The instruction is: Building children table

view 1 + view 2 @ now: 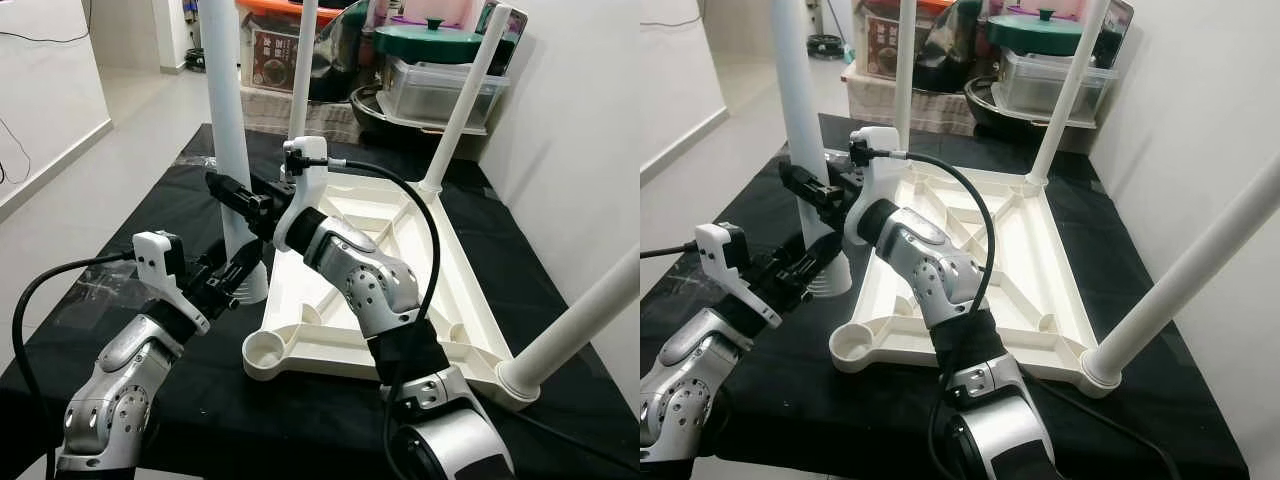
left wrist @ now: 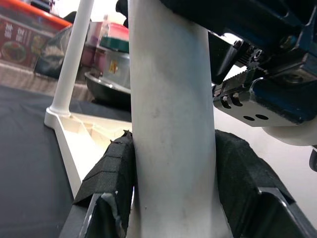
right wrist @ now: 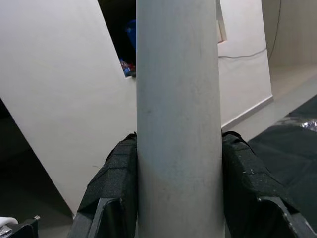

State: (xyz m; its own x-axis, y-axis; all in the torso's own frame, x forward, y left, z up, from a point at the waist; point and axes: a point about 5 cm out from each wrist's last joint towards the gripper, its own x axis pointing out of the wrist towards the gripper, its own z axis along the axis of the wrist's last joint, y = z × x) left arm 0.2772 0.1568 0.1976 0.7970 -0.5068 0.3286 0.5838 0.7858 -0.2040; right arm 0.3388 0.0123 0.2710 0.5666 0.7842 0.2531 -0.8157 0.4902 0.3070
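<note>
A white children's table top (image 1: 395, 290) lies upside down on the black-covered bench, with three white legs standing up from its corners. A fourth white leg (image 1: 228, 120) is held upright just left of the top, its base (image 1: 250, 285) in the air above the cloth beside the empty corner socket (image 1: 268, 352). My left gripper (image 1: 228, 275) is shut on this leg low down, pads (image 2: 111, 173) pressed to both sides. My right gripper (image 1: 240, 198) is shut on the same leg higher up, pads (image 3: 116, 173) against it.
The bench is draped in black cloth (image 1: 140, 230). Behind it stand a lidded pot (image 1: 430, 40), a clear storage box (image 1: 440, 90) and a printed box (image 1: 270, 55). A white wall (image 1: 590, 130) runs close on the right; open floor (image 1: 110, 150) lies to the left.
</note>
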